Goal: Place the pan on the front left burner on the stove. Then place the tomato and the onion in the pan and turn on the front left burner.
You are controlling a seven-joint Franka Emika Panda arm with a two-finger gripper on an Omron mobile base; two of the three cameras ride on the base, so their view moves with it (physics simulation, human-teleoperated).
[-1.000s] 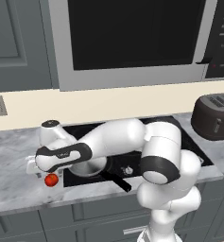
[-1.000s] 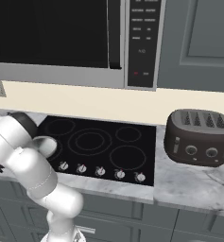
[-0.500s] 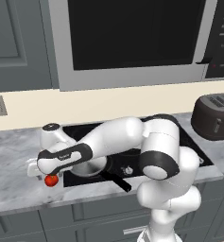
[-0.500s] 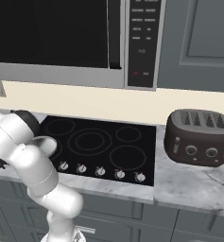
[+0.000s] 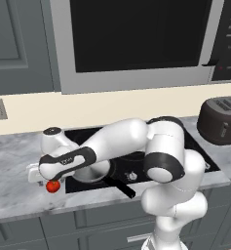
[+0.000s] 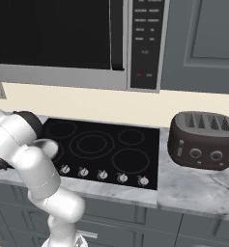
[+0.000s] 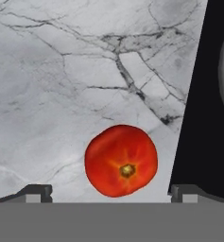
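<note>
Glossy red tomato (image 7: 121, 160) rests on marble beside the stove (image 7: 198, 118).

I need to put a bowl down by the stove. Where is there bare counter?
Bare marble lies left of the stove, beyond the tomato, and a smaller patch in front of the toaster, right of the stove. It is crowded at the stove's front left, where the pan, the arm and the open end effector over the tomato gather.

Toaster (image 6: 201, 140), microwave (image 6: 63, 41), marble counter (image 7: 52, 94).

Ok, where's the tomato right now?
The tomato lies on the marble counter just left of the stove, directly below the open tool, between its fingertips in the hand view.
</note>
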